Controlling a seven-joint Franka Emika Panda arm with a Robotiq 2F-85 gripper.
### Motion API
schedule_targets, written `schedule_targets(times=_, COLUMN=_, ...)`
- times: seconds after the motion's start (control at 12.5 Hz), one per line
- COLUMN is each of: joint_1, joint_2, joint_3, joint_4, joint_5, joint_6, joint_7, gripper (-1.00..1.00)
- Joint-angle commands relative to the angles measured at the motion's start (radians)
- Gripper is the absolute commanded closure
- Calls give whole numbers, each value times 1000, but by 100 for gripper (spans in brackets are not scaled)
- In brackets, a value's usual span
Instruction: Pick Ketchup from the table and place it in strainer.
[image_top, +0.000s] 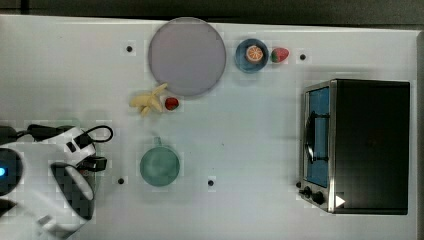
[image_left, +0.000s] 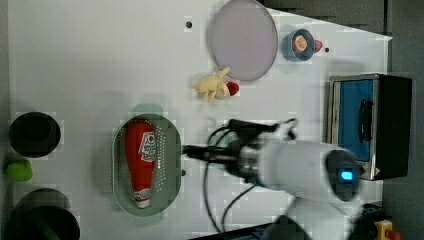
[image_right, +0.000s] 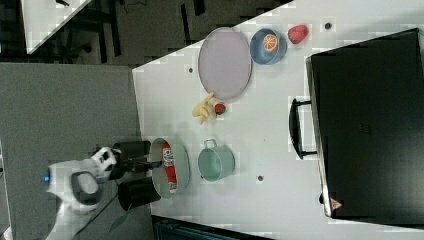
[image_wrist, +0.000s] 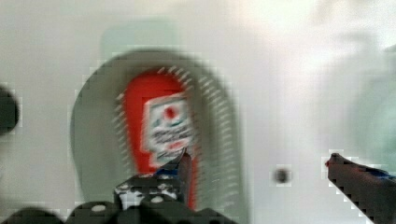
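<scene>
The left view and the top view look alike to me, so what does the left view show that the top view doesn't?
Left view alone: the ketchup lying in the strainer, two black pots and a green ball, and the open gripper beside the strainer.

Top view alone: the whole green cup.

Both: the grey plate, the banana, the blue bowl and the oven.

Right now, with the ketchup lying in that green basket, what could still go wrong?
Two small risks. The open end effector is already well above the Ketchup, but lowering it again carelessly might clip it or nudge the light strainer. The black pots beside the strainer in the left view could also be bumped if the arm swings that way.
</scene>
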Motion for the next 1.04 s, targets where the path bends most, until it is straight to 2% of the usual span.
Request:
schedule_targets(times=0.08, joint_1=-94, joint_2=-122, joint_3=-29, joint_4=116, joint_5=31, joint_6=-196, joint_7=46, gripper=-100)
schedule_targets(times=0.4, joint_1=-142, joint_2=-221, joint_3=-188, joint_4=230, joint_5=133, joint_6=-414, joint_7=12, gripper=-100)
schedule_targets(times=0.72, joint_1=-148, joint_2=-272, joint_3=-405, joint_4=289, joint_5=134, joint_6=-538, joint_7=-116, gripper=-100)
schedule_targets(times=1.04, joint_1=-150, joint_2=-307, joint_3=-593, joint_4=293, joint_5=126, joint_6=-538, joint_7=-136, gripper=-100)
